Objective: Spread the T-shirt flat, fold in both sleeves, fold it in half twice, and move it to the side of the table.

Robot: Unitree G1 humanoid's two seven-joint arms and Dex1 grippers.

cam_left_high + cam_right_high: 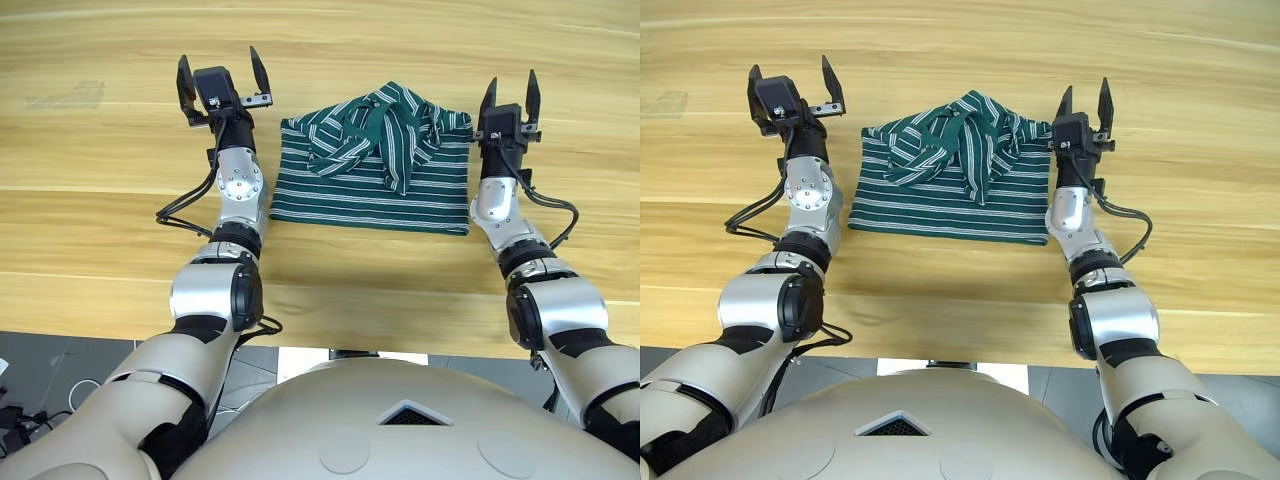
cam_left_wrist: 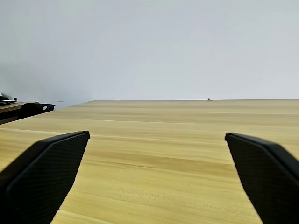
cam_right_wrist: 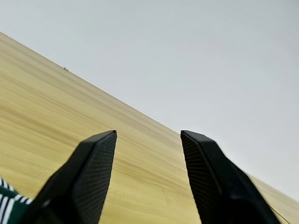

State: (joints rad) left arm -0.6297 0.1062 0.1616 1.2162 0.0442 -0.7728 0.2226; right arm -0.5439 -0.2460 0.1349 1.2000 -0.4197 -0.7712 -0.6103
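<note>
A green T-shirt with white stripes (image 1: 380,175) lies in a folded rectangle on the wooden table (image 1: 100,200), with its sleeves bunched and crossed on top at the far edge. My left gripper (image 1: 222,80) is open, a little to the left of the shirt's far left corner, with nothing between its fingers (image 2: 42,177). My right gripper (image 1: 510,95) is open just off the shirt's far right corner. A strip of the striped cloth (image 3: 7,200) shows beside its near finger.
The wooden table stretches bare beyond and to both sides of the shirt. Its near edge (image 1: 330,345) runs close to my body, with dark floor and cables below. A dark object (image 2: 28,109) lies at the far end past the table.
</note>
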